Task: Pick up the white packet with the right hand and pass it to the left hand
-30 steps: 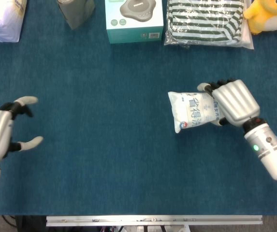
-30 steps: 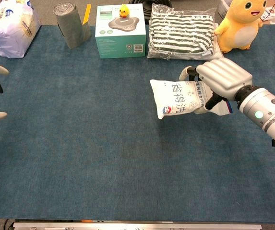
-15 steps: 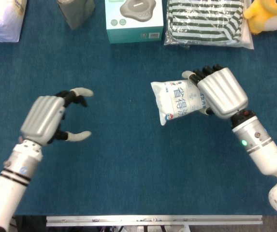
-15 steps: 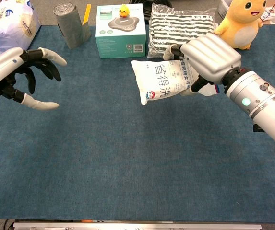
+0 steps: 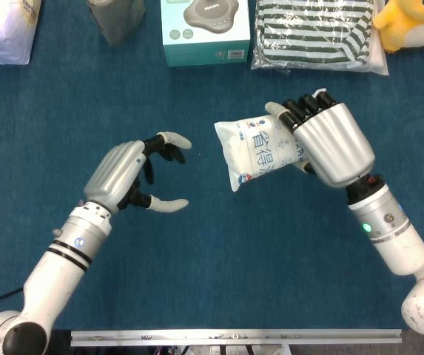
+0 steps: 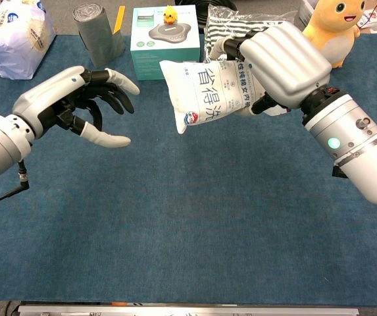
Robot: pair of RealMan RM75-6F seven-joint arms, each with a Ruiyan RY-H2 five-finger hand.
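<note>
Both hands had drawn toward mid-frame since the earlier pictures, the right hand (image 5: 328,144) (image 6: 281,58) carrying the white packet (image 5: 256,150) (image 6: 206,92) up off the blue table (image 5: 219,281) (image 6: 195,250) and leftward. It gripped the packet's right end, fingers wrapped over the top edge. The left hand (image 5: 126,174) (image 6: 66,102) held nothing, fingers spread wide, just left of the packet but apart from it. The packet was a plump white pouch printed with dark blue Chinese characters and a small round red-and-blue logo near its lower left corner. Farther back stood a teal box (image 5: 206,31) (image 6: 165,43) and a striped bundle (image 5: 319,33) (image 6: 251,29).
</note>
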